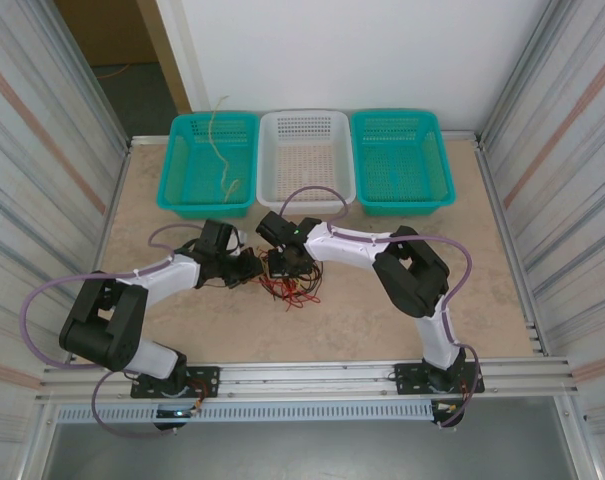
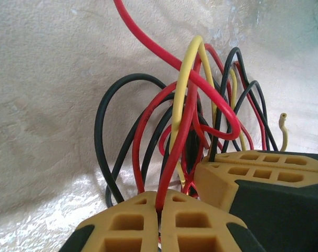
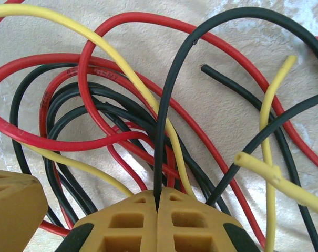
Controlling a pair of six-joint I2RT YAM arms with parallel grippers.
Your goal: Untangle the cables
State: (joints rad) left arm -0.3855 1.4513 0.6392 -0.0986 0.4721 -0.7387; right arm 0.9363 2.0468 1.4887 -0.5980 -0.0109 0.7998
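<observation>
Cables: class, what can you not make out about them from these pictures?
Top view: the tangle is too small to count strands.
Left wrist: the red cable pinched in the left hand disappears among crossing loops; ends untraceable.
Right wrist: the black cable in the right hand arches off the right edge.

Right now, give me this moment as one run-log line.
left gripper: shut on red cable | right gripper: shut on black cable | cables: tangled heap on table
</observation>
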